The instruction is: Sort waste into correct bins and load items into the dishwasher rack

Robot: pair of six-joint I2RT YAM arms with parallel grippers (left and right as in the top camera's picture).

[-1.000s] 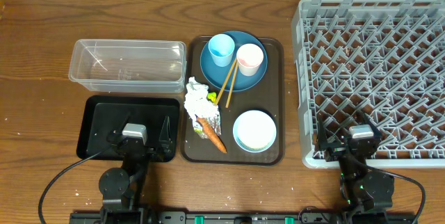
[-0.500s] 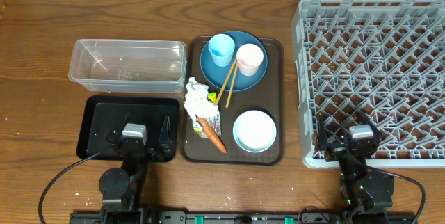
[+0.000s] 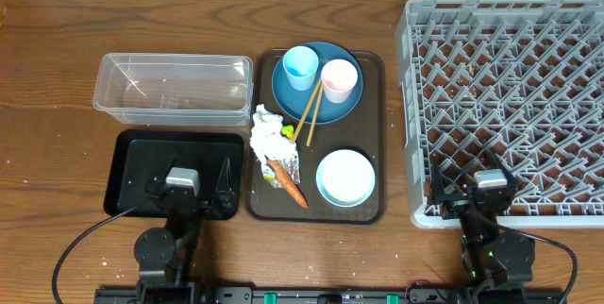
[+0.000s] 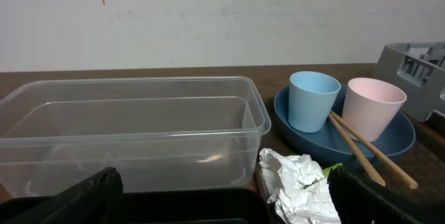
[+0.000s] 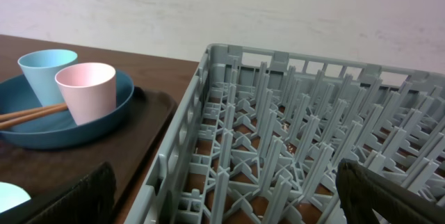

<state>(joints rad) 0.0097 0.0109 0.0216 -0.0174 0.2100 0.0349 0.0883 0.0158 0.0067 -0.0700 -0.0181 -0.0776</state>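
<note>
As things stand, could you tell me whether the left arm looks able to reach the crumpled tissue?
Probably yes. The left gripper hangs open over the black tray, and the crumpled tissue lies just to its right on the brown tray, with nothing standing between them.

Soft, even light is falling from above, casting only faint shadows. The fingers [image 4: 83, 200] are showing dark and blurred; everything beyond them is looking sharp.

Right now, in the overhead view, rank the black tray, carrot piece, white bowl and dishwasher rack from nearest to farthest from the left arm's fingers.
1. black tray, directly beneath the left fingers.
2. carrot piece, to the right.
3. white bowl, farther right.
4. dishwasher rack, far right.
</note>
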